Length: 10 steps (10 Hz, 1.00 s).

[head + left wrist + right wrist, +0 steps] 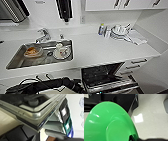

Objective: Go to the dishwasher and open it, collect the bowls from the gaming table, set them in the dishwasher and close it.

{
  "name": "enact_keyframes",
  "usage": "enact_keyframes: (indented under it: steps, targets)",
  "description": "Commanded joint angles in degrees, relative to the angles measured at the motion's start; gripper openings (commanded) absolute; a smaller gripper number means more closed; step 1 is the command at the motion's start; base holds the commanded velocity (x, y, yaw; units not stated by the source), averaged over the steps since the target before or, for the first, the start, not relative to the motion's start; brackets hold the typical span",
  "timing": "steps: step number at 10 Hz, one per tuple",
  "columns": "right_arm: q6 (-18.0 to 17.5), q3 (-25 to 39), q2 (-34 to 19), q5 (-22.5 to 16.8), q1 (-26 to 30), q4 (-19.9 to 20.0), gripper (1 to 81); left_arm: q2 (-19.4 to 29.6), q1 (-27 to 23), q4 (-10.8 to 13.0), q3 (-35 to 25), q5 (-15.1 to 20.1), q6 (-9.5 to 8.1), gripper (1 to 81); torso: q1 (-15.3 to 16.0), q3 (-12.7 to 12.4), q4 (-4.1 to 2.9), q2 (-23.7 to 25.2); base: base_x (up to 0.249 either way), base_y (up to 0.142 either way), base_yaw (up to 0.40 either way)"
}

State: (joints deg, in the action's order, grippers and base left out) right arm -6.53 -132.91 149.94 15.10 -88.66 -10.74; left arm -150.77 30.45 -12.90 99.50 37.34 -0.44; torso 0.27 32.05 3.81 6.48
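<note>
Down at six o'clock under the white surface (100, 47) the dishwasher (105, 77) is open, and the right claw (133, 138) pinches the green bowl (109, 125) by its rim, so I think the bowl goes on a rack next.

I am noting: a bright green glossy plastic bowl (109, 125); a dishwasher (105, 77) showing a dark interior and brushed steel edging; a plain white countertop (100, 47); a grey steel sink (15, 62) holding a clear bowl with orange stuff in it.
</note>
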Motion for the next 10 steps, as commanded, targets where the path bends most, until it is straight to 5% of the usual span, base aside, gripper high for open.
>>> enact_keyframes:
  steps: [1,4,10]
  targets:
    - [-3.30,16.46,-17.87,3.86,-0.16,-0.25,1.0,8.11,12.38,10.85,-5.55,-2.06,0.35,81.1,0.00,0.00,0.00,0.00,0.000,0.000,0.000]
    - [-8.49,20.86,-26.34,5.90,3.09,-0.42,1.0,8.20,25.48,15.36,-0.45,-9.04,0.35,81.1,0.00,0.00,0.00,0.00,0.000,0.000,0.000]
    - [-10.60,34.91,-41.18,5.64,11.69,-0.25,1.0,7.16,42.18,15.88,12.11,-25.28,0.44,81.1,0.00,0.00,0.00,0.00,0.000,0.000,0.000]
